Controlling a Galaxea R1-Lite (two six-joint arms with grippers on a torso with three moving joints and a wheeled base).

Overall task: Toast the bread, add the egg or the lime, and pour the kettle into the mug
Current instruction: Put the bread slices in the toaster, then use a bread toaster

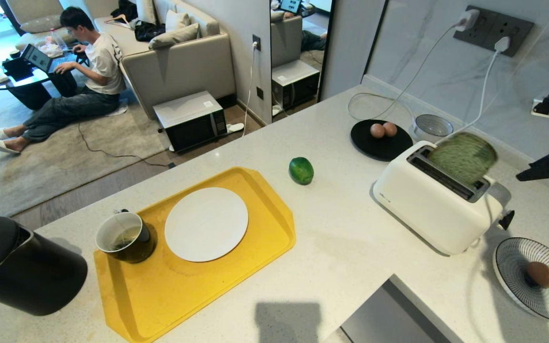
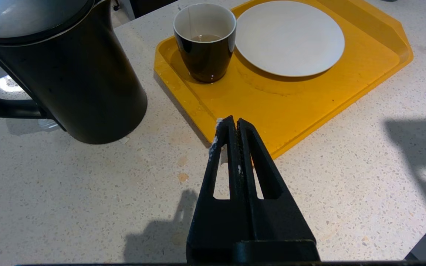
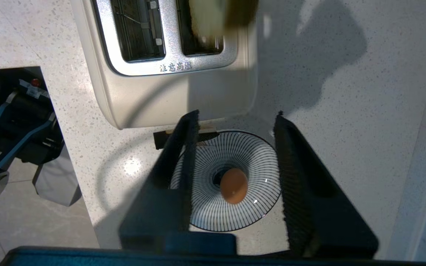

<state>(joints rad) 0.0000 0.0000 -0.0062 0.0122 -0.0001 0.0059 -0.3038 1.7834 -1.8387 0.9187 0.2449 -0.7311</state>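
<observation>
The right pincer (image 3: 235, 122) hangs above the worktop with its jaws apart and nothing between them. Just beyond its tips the bread (image 1: 462, 157), blurred and tilted, sits over the rear slot of the white toaster (image 1: 427, 209), not yet down inside; whether it is dropping or resting on the slot edge I cannot tell. Straight below the pincer lies the egg (image 3: 233, 186) in a striped dish (image 3: 198, 207).

The step in hand looks like the toasting: the slice has been let go at the slot. Next the slice must settle fully in, then the black lever (image 1: 507, 220) at the toaster's near end needs pressing down, which calls for a narrow, steady push from above.

Further from the pincer, past the toaster, a black plate (image 1: 381, 143) carries two brown eggs (image 1: 383, 129), and the lime (image 1: 301, 170) lies loose on the counter. Well away on the far side, a yellow tray (image 1: 198, 295) holds a white plate (image 1: 206, 224) and the mug (image 1: 126, 237). The kettle (image 1: 17, 267) stands beside the tray. The left pincer (image 2: 234, 123) is clenched empty, parked short of the tray, on my side.

The counter (image 1: 341, 247) is pale speckled stone, backed by a marble wall with sockets (image 1: 493, 29). Beyond it a person (image 1: 74, 81) sits on a rug at a laptop, near a sofa (image 1: 179, 57) and a microwave (image 1: 191, 119) on the floor.
</observation>
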